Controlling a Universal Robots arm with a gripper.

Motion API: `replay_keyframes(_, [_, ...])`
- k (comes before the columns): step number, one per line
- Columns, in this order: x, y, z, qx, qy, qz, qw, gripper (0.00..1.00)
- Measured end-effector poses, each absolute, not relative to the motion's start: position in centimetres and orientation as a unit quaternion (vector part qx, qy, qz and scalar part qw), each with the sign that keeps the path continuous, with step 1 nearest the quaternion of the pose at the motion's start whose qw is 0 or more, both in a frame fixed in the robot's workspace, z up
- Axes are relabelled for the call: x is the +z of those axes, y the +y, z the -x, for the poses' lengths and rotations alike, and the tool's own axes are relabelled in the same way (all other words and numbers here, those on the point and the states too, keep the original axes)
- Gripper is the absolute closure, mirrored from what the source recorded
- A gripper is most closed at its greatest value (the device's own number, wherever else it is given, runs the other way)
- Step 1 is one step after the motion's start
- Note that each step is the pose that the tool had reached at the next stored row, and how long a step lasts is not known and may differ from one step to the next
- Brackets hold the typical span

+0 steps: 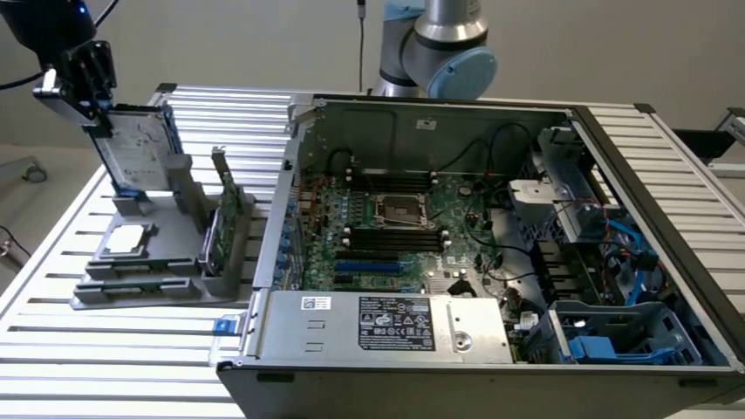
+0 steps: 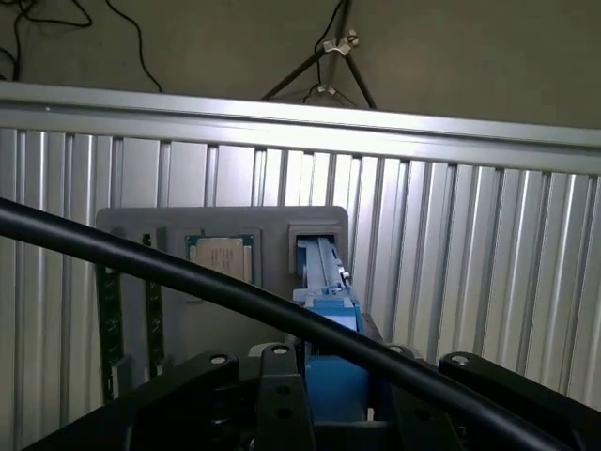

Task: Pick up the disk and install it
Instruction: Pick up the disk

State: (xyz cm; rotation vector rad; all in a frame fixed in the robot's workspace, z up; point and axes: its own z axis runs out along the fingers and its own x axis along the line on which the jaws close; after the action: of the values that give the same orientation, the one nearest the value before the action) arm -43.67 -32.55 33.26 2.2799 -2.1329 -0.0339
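We have the gripper point(image 1: 96, 112) above the stand point(image 1: 152, 284), its jaws closed on the blue frame at the upper end of the disk point(image 1: 138, 148). The disk is on edge over the stand's back corner, the corner farthest from the case point(image 1: 466, 122). Its lower end is at the mouth of the stand's slot. Whether that end is already clear of the slot, we cannot tell.

In the wrist view the disk point(image 2: 324, 272) runs from between the jaws straight towards that slot, and the blue frame fills the gap between them. The hold looks off-centre to us.

We judge the step in hand to be drawing the disk out of the stand. To do it well, we would pull along the line of the slot and not across it. The disk seems to lean a little over the stand, so a sideways pull could wedge the frame against the slot walls.

The chip point(image 1: 128, 237) lies flat on the stand just in front of the slot, and the card point(image 1: 222, 223) is upright on the stand's case side. We would keep the disk's lower end away from both.

A black cable point(image 2: 141, 263) crosses the wrist view between camera and stand, so we would rely more on the exterior view to check clearance.
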Motion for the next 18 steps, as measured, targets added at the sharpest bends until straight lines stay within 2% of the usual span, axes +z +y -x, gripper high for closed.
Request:
replay_keyframes(11, [38.2,-32.5,43.7,-0.012,-0.683,-0.730,0.011,0.67])
replay_keyframes(18, [41.2,-31.5,43.5,-0.012,-0.683,-0.730,0.011,0.67])
